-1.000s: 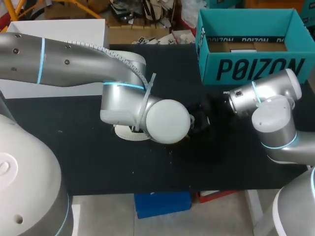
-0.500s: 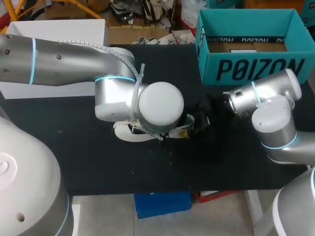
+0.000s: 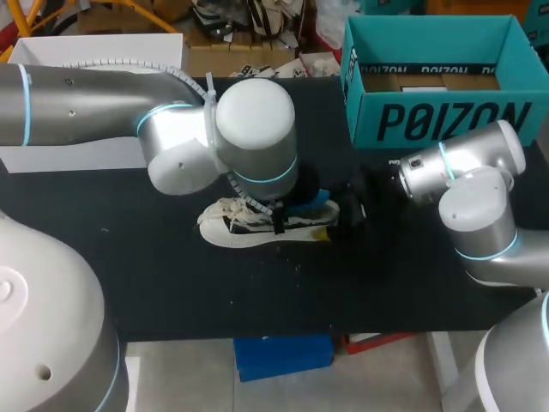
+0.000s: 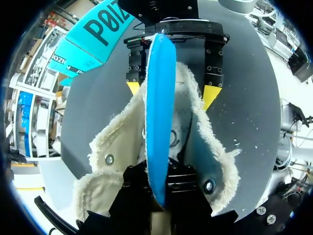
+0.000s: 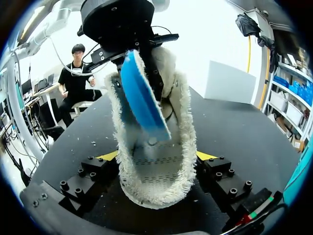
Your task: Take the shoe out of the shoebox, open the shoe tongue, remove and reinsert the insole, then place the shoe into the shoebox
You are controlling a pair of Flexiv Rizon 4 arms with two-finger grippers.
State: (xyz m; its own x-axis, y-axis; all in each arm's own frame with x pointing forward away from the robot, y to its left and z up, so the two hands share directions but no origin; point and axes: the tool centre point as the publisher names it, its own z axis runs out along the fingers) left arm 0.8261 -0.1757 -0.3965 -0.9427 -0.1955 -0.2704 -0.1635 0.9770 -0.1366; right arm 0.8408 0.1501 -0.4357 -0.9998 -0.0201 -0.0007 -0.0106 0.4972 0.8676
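Observation:
A cream fleece-edged shoe [image 3: 249,227] lies on the black table [image 3: 154,275], toe to the left. My right gripper [image 3: 343,215] is at its heel; in the right wrist view its yellow fingertips [image 5: 108,155] press the heel [image 5: 156,186] from both sides. A blue insole [image 4: 159,112] stands up out of the shoe's opening [image 4: 195,147]. My left gripper [image 4: 157,196] is shut on the insole's near end. The insole [image 5: 142,98] tilts above the shoe, with the left gripper over it. The teal shoebox [image 3: 437,86] stands open at the back right.
A white box [image 3: 94,51] sits at the table's back left. My left arm's wrist [image 3: 256,129] hangs over the shoe's middle. The right arm's elbow [image 3: 480,215] stands at the table's right edge, just in front of the shoebox.
My left arm's wrist has swung up and back, uncovering the shoe. The blue insole has come up out of the shoe with it. The right arm has kept still.

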